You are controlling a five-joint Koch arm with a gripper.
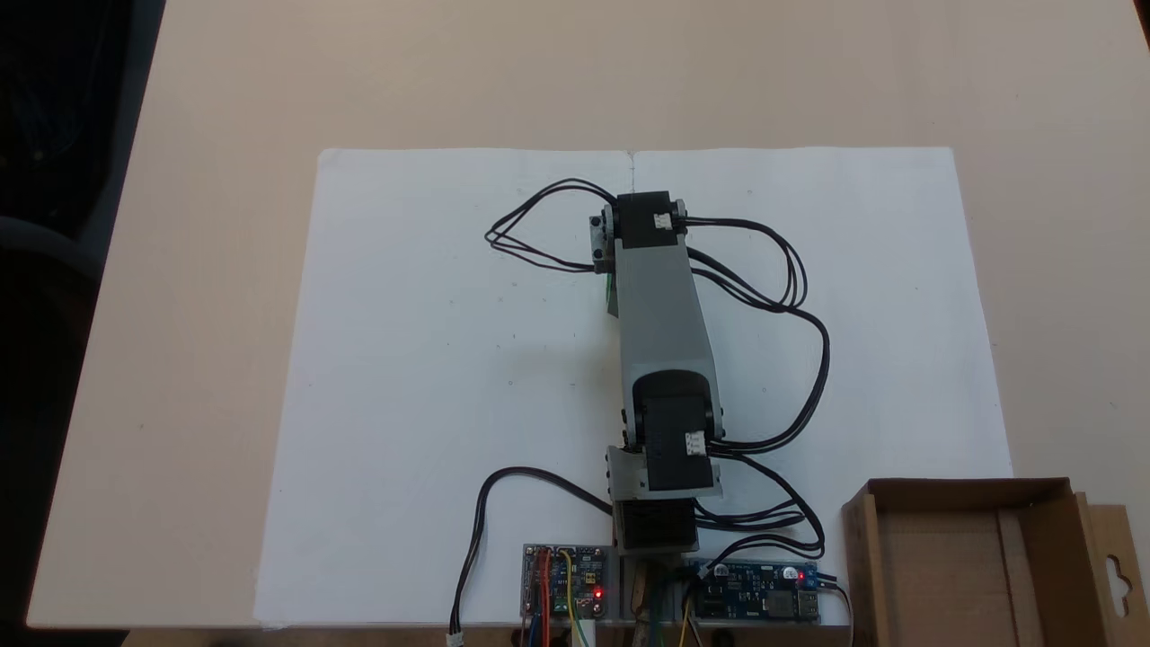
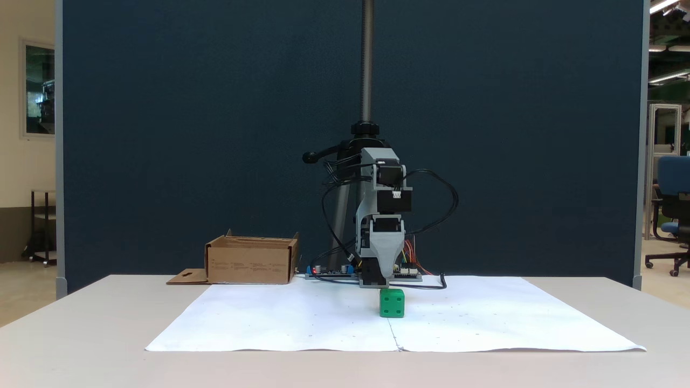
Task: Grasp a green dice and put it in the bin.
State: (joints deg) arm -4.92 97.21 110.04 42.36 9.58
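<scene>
In a fixed view from above, the arm (image 1: 663, 341) stretches out from its base over the white paper (image 1: 431, 386) on the beige table (image 1: 198, 180); a thin sliver of green (image 1: 610, 289) peeks from under its left edge; the cardboard bin (image 1: 979, 557) sits at the lower right, well apart from the arm, beside the circuit boards (image 1: 755, 598). In a fixed view from the front, the green dice (image 2: 392, 303) rests on the paper, right under the claw (image 2: 384, 277), whose tip points straight down just above it; I cannot tell whether the claw is open or closed; the bin stands to the left, on the paper's back corner.
</scene>
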